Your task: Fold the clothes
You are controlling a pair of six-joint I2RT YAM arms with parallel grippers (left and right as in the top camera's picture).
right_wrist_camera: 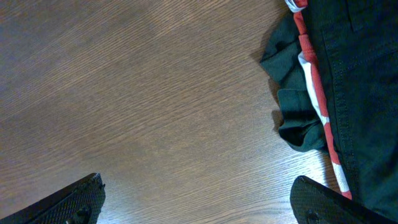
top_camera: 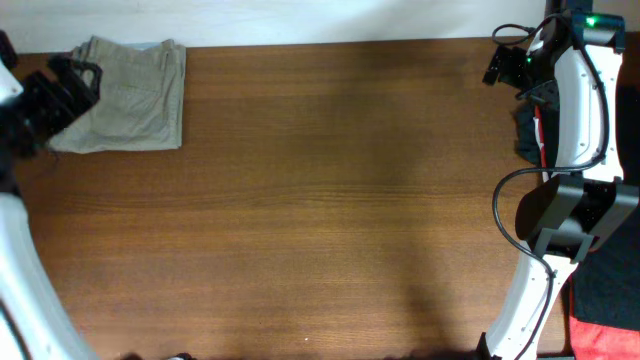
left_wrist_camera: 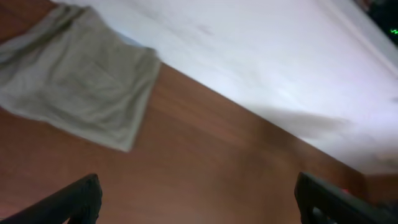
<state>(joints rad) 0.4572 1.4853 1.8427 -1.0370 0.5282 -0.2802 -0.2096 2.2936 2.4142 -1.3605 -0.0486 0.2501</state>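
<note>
The khaki shorts (top_camera: 135, 95) lie folded into a flat rectangle at the table's far left corner. They also show in the left wrist view (left_wrist_camera: 78, 71) at the upper left. My left gripper (top_camera: 62, 90) hovers at the shorts' left edge, open and empty, its fingertips spread wide over bare wood (left_wrist_camera: 196, 199). My right gripper (top_camera: 510, 65) is at the far right of the table, open and empty above the wood (right_wrist_camera: 199, 199).
A dark green garment with a red and white stripe (right_wrist_camera: 329, 81) lies at the table's right edge, under my right arm (top_camera: 528, 130). A red cloth (top_camera: 605, 340) lies on the table at the bottom right. A white wall (left_wrist_camera: 261, 56) runs behind the table.
</note>
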